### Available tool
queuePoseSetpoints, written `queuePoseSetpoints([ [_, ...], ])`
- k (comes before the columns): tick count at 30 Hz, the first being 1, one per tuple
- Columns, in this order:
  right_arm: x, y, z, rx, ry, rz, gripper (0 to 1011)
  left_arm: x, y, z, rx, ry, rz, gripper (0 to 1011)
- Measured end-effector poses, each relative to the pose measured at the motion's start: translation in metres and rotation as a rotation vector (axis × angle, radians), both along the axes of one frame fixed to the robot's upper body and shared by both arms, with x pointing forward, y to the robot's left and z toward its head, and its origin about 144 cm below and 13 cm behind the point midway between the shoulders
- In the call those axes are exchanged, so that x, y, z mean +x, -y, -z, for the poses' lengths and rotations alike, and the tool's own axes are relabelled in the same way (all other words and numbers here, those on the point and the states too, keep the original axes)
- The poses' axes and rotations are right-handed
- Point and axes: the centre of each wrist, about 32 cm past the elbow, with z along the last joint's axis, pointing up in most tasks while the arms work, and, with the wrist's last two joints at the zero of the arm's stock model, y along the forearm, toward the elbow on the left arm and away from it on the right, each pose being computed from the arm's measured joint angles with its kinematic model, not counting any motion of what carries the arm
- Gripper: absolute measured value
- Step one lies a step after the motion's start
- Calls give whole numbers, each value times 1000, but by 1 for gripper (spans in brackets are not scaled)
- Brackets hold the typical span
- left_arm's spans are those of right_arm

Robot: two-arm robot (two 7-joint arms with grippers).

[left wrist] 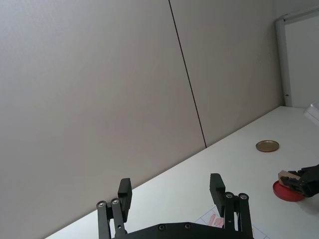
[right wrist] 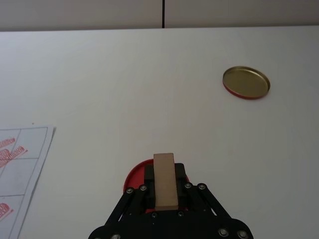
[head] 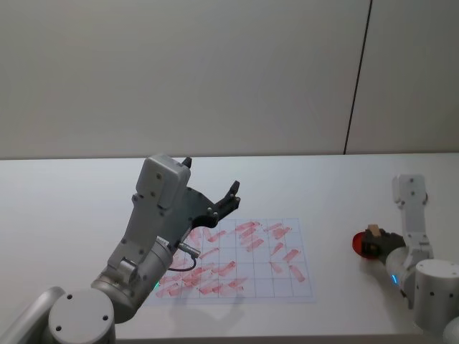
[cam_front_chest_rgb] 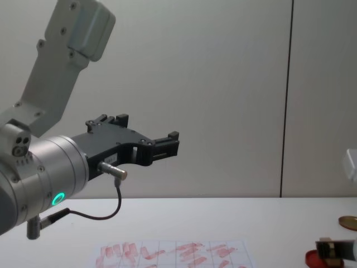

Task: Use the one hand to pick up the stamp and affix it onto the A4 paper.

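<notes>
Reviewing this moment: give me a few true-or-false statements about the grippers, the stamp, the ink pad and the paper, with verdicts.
1. The right gripper is shut on the stamp. True.
2. The stamp is pressed on the paper. False: it is held over the red ink pad, apart from the paper.
3. The left gripper is open and holds nothing. True.
4. The gold lid covers the ink pad. False: it lies on the table, apart from the pad.
</notes>
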Motion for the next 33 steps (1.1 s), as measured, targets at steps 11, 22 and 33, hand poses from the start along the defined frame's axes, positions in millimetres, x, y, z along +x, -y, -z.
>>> queuePoseSetpoints([
  [11,-3,-6,-20,5,89,-31,220,0,0,0,0,0,0,993],
  [22,-15,-20,-38,9,145,-133,220,0,0,0,0,0,0,993],
  [33,-27,-43,-36,-1,120,-275,221,0,0,0,0,0,0,993],
])
